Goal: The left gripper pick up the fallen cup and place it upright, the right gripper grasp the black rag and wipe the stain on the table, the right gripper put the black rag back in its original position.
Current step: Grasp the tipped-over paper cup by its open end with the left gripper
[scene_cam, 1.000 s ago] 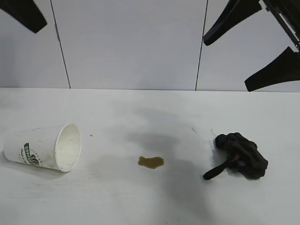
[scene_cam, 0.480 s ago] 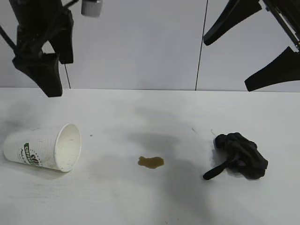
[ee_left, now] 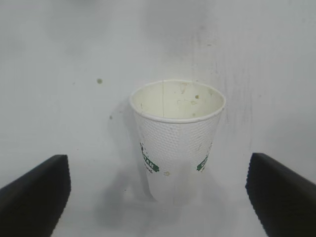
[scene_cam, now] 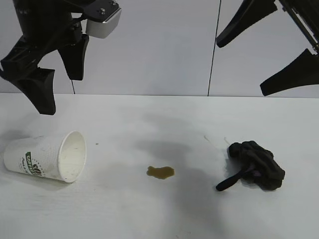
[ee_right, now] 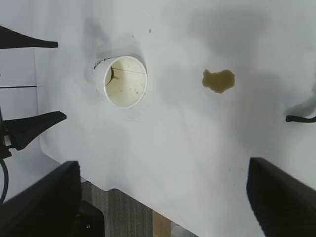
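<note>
I have the left hand (scene_cam: 59,94) hanging above the cup (scene_cam: 46,157), fingers (scene_cam: 40,94) spread wide apart and empty, pointing down at the tabletop (scene_cam: 149,214). A silver-grey block (scene_cam: 103,20) sits on its wrist. In the left wrist view the two fingertips (ee_left: 34,195) stand either side of the cup, well clear of it, nothing between them but the cup below.

The cup lies on its side at the left of the tabletop, its open rim toward the middle, base toward the left edge, the green logo band on the near side. Its inside looks empty apart from a few specks.

The stain (scene_cam: 160,172), a small brown blotch, sits near the middle of the tabletop, between cup and rag, touching neither.

The rag (scene_cam: 256,165) is bunched up at the right, with its strap (scene_cam: 230,182) trailing toward the stain and a bit of purple showing.

My right hand (scene_cam: 266,59) is up at the top right, high above the rag, fingers (scene_cam: 291,77) wide apart, gripping nothing. From its wrist camera I see the cup's mouth, the stain and just the strap end.
</note>
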Motion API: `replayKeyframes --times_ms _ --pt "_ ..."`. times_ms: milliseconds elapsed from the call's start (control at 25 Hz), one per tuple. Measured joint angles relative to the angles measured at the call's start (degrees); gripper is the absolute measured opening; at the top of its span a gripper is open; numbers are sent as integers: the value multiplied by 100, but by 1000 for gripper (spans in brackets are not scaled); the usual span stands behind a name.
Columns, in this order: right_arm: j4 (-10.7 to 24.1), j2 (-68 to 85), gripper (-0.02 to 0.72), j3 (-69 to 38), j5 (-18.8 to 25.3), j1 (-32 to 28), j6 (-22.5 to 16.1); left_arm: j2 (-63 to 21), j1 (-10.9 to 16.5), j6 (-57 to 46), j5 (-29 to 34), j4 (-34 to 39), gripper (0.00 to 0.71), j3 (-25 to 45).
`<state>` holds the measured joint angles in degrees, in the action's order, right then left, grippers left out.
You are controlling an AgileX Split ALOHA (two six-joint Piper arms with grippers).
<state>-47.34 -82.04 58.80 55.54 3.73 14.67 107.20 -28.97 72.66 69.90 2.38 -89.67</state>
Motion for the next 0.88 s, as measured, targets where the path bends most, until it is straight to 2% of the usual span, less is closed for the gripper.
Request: replayKeyframes --times_ms 640,880 --pt "0 0 630 0 -37 0 0 889 0 10 -214 141 695 99" --pt "11 0 630 0 -105 0 0 1233 0 10 -280 411 695 120"
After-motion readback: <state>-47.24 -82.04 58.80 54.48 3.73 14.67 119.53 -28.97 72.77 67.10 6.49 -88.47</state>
